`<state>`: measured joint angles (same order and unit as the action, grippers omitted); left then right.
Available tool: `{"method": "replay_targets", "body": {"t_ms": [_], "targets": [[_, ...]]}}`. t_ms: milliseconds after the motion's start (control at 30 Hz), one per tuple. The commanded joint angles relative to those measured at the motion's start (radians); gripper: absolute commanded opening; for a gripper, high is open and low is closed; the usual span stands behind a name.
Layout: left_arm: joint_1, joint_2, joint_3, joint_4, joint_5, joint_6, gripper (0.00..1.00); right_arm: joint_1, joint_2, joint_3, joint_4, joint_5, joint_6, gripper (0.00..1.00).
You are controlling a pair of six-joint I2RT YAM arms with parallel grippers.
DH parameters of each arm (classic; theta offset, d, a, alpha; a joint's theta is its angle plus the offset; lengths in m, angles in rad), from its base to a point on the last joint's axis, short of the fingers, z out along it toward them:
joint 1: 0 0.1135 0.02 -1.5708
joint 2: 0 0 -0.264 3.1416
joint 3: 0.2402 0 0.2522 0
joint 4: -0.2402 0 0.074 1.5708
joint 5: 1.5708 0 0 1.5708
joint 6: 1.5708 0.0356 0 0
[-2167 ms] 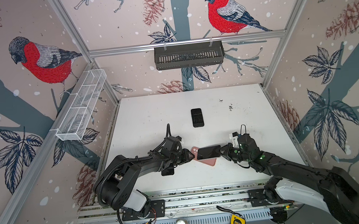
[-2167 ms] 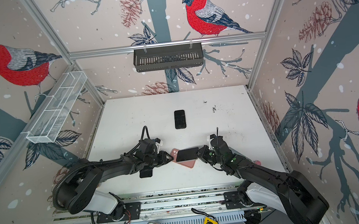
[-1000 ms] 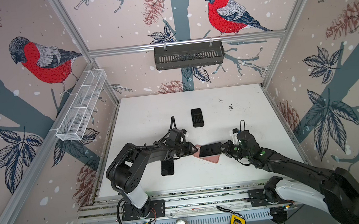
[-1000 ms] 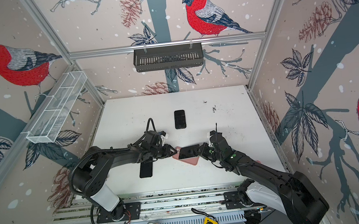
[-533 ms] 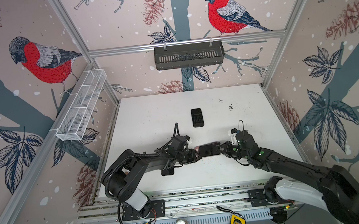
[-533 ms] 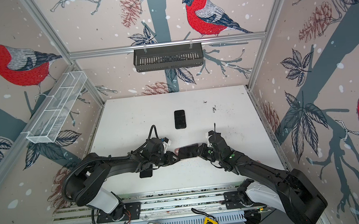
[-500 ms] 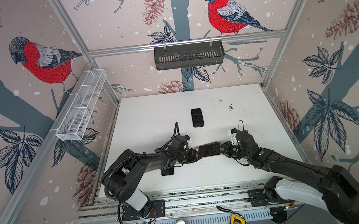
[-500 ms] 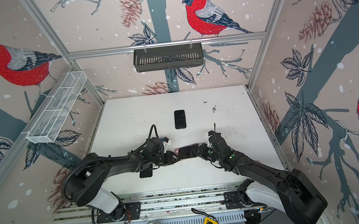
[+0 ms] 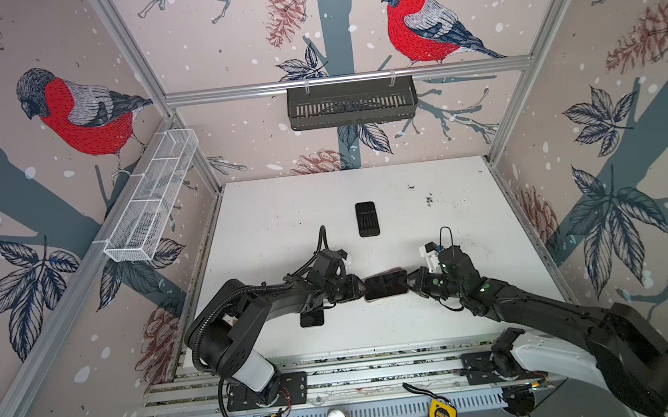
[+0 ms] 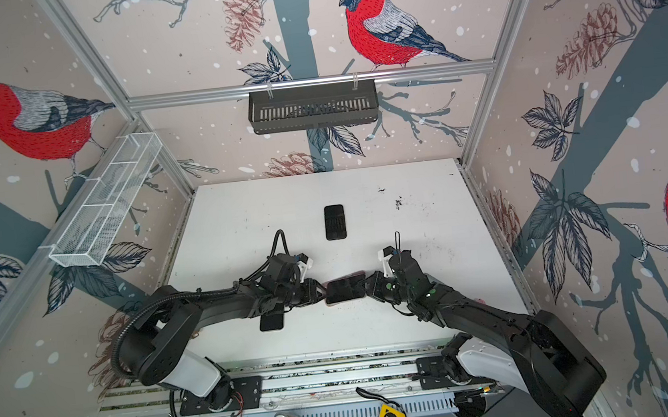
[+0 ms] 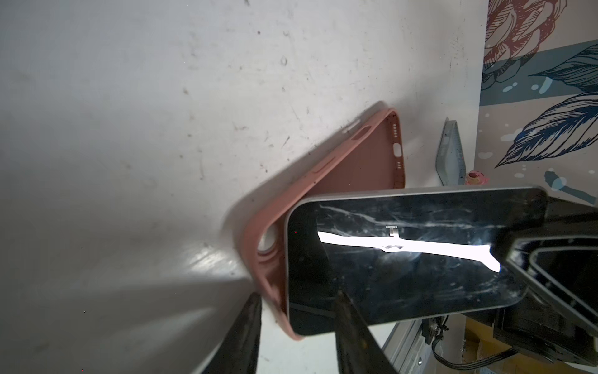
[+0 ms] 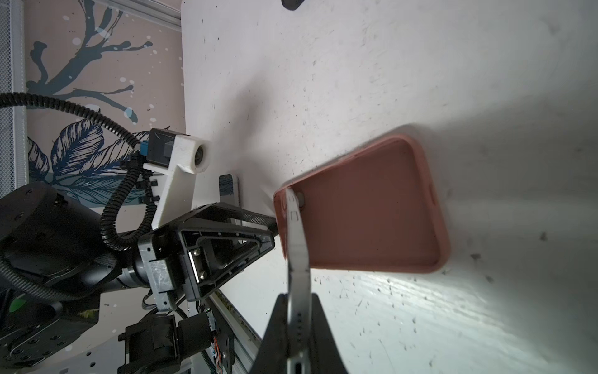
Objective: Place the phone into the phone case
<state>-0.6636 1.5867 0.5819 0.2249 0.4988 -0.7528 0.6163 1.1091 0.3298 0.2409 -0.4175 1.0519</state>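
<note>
We have the phone (image 11: 404, 259) just above the table (image 9: 283, 222), glass up. It is pinched by one end in the right gripper (image 12: 299, 301), whose jaws are closed flat on its two faces. The pink phone case (image 12: 365, 213) lies below it, open side up and tilted, and its far end appears to rest on the table. The left gripper (image 11: 296, 294) is at the camera-hole end. Its jaws stand partway apart, one finger behind the case's back and the other over the phone's glass, but they do not clamp case or phone.

We judge the step in hand to be seating the phone. Its leading end sits at the camera-hole end, but its long axis runs askew of the case's. We should use that end as the pivot and swing the phone until its long edges run parallel to the case's. Only then should we lower the right-hand end.

The left side must hold the case firm so it cannot slide. The case's wall may fold under the phone's edge, so we should press gradually. The right jaws cover the last end and will have to let go before it can seat.
</note>
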Motion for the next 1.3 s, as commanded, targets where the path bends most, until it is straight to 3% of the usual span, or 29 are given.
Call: {"method": "replay_targets", "body": {"t_ms": [0, 633, 767, 1000, 1133, 1267], "targets": [[0.001, 0.007, -0.013, 0.051, 0.015, -0.02, 0.39, 0.003, 0.02, -0.011, -0.015, -0.029, 0.008, 0.01], [0.013, 0.01, 0.019, 0.031, 0.035, -0.009, 0.39, 0.002, 0.139, -0.035, 0.078, -0.093, 0.023, 0.02], [0.013, 0.006, 0.006, 0.038, 0.036, -0.011, 0.39, -0.003, 0.14, -0.041, 0.078, -0.086, 0.012, 0.1], [0.013, 0.004, -0.004, 0.048, 0.037, -0.014, 0.39, -0.015, 0.197, -0.04, 0.052, -0.075, -0.024, 0.12], [0.014, 0.005, -0.007, 0.05, 0.038, -0.014, 0.39, -0.015, 0.201, -0.019, -0.014, -0.041, -0.07, 0.2], [0.013, 0.009, -0.008, 0.054, 0.042, -0.013, 0.39, -0.013, 0.192, 0.006, -0.075, -0.01, -0.108, 0.36]]}}
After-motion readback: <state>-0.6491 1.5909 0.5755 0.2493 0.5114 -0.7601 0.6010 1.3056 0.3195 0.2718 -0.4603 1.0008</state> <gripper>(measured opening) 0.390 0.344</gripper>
